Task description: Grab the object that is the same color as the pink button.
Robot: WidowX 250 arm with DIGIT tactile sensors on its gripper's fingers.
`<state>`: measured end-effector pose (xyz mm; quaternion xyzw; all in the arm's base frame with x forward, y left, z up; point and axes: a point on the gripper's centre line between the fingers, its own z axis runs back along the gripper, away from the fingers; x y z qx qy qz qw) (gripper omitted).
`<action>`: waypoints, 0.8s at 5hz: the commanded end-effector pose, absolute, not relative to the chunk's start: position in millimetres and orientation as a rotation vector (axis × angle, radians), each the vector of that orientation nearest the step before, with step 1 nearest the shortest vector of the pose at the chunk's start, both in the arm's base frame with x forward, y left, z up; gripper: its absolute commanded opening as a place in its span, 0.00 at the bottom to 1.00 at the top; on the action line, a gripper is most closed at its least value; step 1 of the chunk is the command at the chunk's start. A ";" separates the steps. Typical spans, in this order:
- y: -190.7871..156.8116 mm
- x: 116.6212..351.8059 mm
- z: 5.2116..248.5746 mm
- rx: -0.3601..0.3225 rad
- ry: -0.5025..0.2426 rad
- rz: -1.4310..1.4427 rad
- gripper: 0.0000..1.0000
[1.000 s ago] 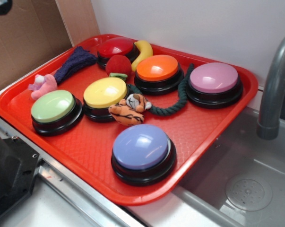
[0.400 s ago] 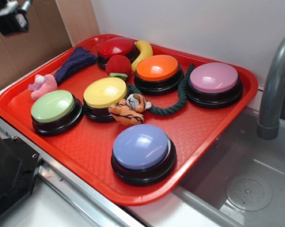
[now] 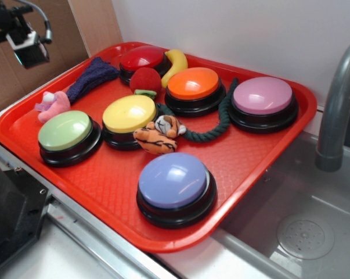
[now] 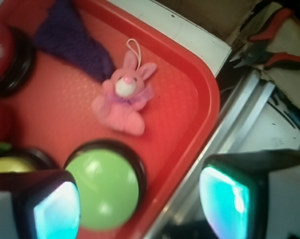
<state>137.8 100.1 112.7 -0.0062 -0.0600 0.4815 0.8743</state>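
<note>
Your gripper, jaws spread and empty at frame bottom, faces the pink bunny plush: light, squashy; pinch its plump middle.

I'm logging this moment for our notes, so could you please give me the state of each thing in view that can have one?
claw: open, empty, above the tray's corner.
pink bunny plush: lying flat on the tray, ungrasped.
purple knitted cloth: lying loose beside the bunny.
green button: not pressed.
pink button: not pressed.
tiger plush: lying against the yellow button.
red tray: level on the counter.
</note>
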 end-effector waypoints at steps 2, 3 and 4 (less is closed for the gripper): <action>126.1 162.7 64.2 0.090 -0.254 1.216 1.00; 130.4 170.7 50.7 0.086 -0.271 1.233 1.00; 132.0 173.8 40.3 0.082 -0.261 1.244 1.00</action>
